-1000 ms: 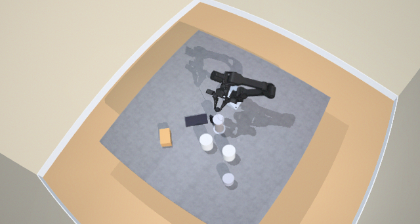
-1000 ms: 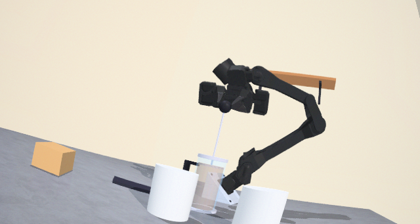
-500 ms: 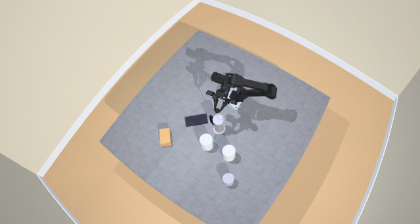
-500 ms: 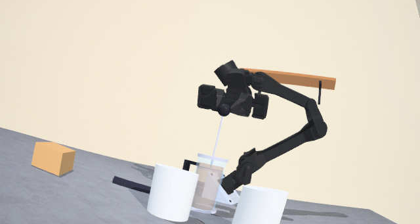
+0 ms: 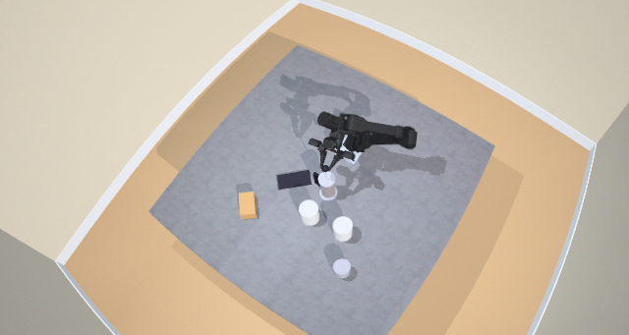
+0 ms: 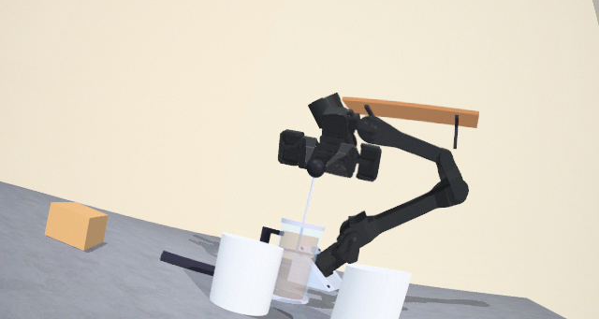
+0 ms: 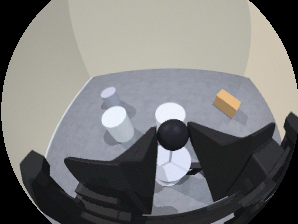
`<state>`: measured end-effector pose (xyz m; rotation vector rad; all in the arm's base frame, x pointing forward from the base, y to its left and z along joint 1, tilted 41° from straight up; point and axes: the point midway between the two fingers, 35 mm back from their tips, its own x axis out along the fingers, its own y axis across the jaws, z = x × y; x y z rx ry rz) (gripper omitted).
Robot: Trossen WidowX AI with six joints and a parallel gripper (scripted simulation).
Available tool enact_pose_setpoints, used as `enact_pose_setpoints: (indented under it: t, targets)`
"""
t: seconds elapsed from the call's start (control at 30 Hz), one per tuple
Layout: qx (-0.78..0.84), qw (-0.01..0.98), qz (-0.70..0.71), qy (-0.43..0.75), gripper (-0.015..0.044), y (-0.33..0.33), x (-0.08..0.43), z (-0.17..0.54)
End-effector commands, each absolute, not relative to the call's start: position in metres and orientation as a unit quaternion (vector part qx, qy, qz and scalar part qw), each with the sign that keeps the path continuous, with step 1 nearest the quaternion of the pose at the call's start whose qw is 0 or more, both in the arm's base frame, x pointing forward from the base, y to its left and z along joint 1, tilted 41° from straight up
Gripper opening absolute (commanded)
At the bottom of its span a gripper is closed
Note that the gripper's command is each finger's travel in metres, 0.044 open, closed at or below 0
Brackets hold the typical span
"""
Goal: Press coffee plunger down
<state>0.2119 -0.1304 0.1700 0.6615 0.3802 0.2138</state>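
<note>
The coffee press (image 5: 327, 182) (image 6: 287, 286) stands upright on the grey table top, a clear glass with brown contents and a black side handle (image 5: 316, 179) (image 6: 267, 234). Its thin plunger rod (image 6: 308, 199) stands far up out of the lid (image 6: 303, 224). The round black plunger knob (image 5: 325, 168) (image 6: 315, 168) tops the rod. My gripper (image 7: 172, 128) is shut on the knob, one fingertip at each side of it, high above the lid. In the wrist view the knob hides part of what lies behind it.
Two white cylinders (image 5: 310, 212) (image 5: 342, 228) stand close beside the press. A pale lavender cylinder (image 5: 342, 267) (image 7: 110, 96) stands farther off. A dark flat slab (image 5: 294, 180) (image 6: 187, 263) lies near the press handle. An orange block (image 5: 248, 204) (image 6: 67, 225) (image 7: 227, 103) sits beyond it.
</note>
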Motion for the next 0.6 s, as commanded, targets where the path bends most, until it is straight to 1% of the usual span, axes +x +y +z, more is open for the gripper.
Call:
enact_pose_setpoints:
  t: [0.0,0.57]
  targets:
    - [0.329,0.917,0.105,0.201,0.0118,-0.120,0.213,0.155]
    - [0.329,0.917,0.105,0.199,0.0118,-0.102,0.217,0.134]
